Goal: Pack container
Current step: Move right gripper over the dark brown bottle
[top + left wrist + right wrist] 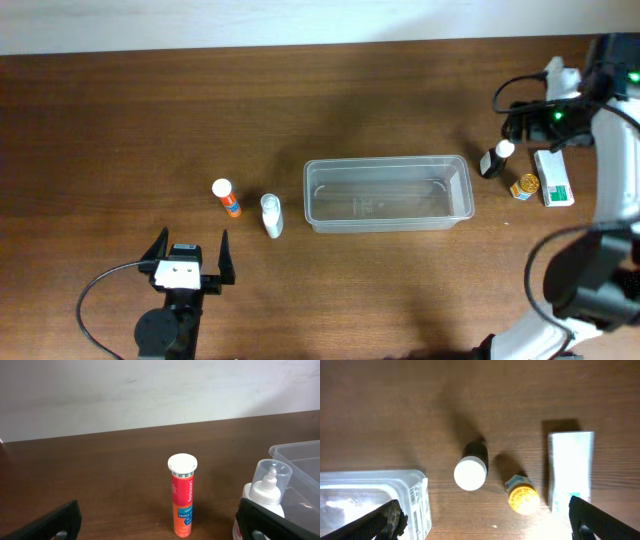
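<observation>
The clear plastic container (388, 193) lies empty in the middle of the table; one corner of it shows in the left wrist view (295, 455) and one in the right wrist view (415, 495). To its left stand an orange tube with a white cap (226, 197) (182, 505) and a white bottle with a clear cap (271, 215) (267, 485). My left gripper (190, 250) (159, 521) is open just short of them, the tube ahead between its fingers. Open too, my right gripper (487, 522) hangs above a dark bottle with a white cap (495, 158) (471, 467).
A small yellow-capped jar (524, 186) (521, 495) and a white box (553, 178) (570, 467) lie right of the dark bottle. The right arm and its cables (520, 100) fill the far right edge. A pale wall runs behind the table.
</observation>
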You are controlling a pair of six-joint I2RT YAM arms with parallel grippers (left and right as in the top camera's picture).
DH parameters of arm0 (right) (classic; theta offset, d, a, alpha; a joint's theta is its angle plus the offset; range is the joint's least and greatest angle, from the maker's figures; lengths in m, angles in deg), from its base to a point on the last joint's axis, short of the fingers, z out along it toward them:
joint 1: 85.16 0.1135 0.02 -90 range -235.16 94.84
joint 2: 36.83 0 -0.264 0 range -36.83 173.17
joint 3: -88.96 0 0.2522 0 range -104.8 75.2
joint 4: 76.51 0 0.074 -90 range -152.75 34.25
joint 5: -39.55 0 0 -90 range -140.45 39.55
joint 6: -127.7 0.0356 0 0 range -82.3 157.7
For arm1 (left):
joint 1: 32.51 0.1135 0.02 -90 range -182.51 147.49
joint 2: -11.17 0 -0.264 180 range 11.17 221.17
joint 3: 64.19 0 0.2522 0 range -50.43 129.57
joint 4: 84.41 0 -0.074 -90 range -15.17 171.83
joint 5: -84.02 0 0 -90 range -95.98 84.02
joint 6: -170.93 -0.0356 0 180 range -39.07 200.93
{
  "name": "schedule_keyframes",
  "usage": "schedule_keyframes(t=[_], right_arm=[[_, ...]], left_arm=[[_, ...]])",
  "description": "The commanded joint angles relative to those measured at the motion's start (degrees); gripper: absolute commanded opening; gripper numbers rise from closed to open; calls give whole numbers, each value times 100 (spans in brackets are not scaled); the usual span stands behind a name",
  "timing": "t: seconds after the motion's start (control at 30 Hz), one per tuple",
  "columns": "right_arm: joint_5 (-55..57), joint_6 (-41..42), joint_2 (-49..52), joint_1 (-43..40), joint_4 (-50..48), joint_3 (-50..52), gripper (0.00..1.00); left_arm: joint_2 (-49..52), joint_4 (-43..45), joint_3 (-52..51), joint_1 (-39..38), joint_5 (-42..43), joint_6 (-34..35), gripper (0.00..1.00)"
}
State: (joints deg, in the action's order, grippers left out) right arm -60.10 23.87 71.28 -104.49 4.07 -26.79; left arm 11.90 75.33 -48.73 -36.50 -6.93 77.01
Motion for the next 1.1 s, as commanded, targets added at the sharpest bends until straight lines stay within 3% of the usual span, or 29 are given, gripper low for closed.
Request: schedule_keyframes(t=[0.0, 0.2, 0.33, 0.5, 0.8, 1.0, 1.07], right_arm=[[-105, -205, 369, 197, 4, -109, 98], [70, -208, 841, 358, -2, -85, 100], [125, -273, 1062, 352, -22, -85, 93], [155, -380, 1215, 352, -136, -76, 93], [173, -378, 1425, 352, -407, -70, 80], [173, -396, 1517, 352, -407, -17, 77], [175, -396, 1517, 352, -450, -17, 70]], left_arm=[[-44, 0, -26, 42, -17, -90, 99], [-44, 0, -26, 42, -17, -90, 99], [-44, 0, -26, 42, -17, -90, 99], [-44, 0, -26, 42, -17, -90, 99], [-44, 0, -26, 42, -17, -90, 99], [-44, 0, -26, 42, -17, -90, 99], [-44, 0, -26, 42, -17, -90, 99]])
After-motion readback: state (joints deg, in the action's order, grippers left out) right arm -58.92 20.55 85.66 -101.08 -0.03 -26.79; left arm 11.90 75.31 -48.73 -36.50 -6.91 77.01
